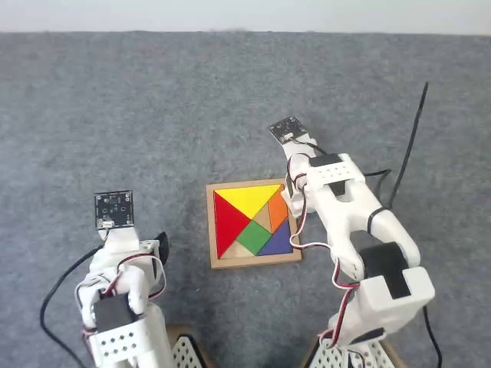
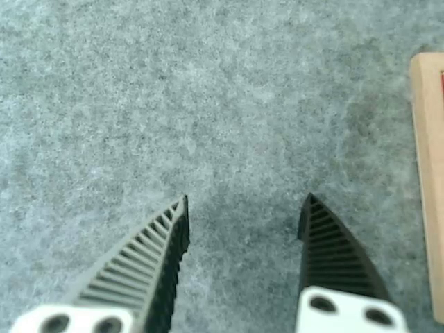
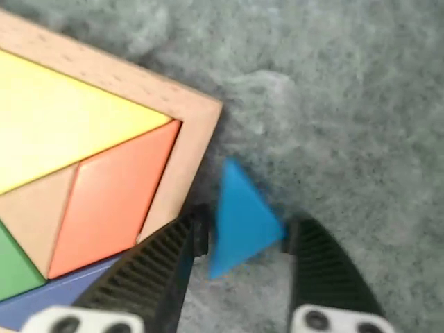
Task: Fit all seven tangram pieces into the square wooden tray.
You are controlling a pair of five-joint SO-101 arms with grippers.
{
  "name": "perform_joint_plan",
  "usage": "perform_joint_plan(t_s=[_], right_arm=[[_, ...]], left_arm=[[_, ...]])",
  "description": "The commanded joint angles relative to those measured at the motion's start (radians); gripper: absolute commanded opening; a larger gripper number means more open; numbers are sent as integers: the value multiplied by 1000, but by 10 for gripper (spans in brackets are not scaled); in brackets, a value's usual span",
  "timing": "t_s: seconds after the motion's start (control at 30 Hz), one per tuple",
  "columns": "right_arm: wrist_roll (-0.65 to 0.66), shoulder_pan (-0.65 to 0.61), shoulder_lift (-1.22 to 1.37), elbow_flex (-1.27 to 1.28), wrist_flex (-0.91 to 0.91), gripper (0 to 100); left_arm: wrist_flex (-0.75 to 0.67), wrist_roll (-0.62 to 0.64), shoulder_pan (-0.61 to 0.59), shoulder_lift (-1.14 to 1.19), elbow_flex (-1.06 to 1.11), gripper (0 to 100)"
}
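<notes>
The square wooden tray (image 1: 213,230) lies in the middle of the grey carpet. In it sit a yellow triangle (image 1: 247,199), a red triangle (image 1: 226,222), a green piece (image 1: 252,236), a purple-blue piece (image 1: 276,241) and an orange piece (image 1: 278,211), around a small wood-coloured patch (image 3: 35,208). My right gripper (image 3: 246,232) is just outside the tray's corner (image 3: 201,114), shut on a small blue triangle (image 3: 239,215) above the carpet. My left gripper (image 2: 246,201) hangs open over bare carpet, well to the left of the tray's edge (image 2: 429,173).
Grey carpet covers the whole table, with wide room beyond the tray and to its left. The right arm's body (image 1: 345,207) overhangs the tray's right side. A black cable (image 1: 410,146) runs off to the back right.
</notes>
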Motion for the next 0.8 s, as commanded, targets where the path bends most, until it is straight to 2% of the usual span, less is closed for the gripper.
perform_joint_plan(t_s=[0.0, 0.23, 0.4, 0.57, 0.77], right_arm=[[12, -16, -4, -15, -8, 145], [17, -12, -33, -25, 33, 139], [52, -27, -232, -29, 156, 139], [144, -133, -390, -2, 231, 139], [281, -315, -371, 3, 240, 139]], left_arm=[[5, 9, -6, -15, -8, 245], [5, 9, -6, -15, -8, 245], [5, 9, -6, -15, -8, 245], [5, 9, -6, -15, -8, 245], [5, 9, -6, -15, -8, 245]])
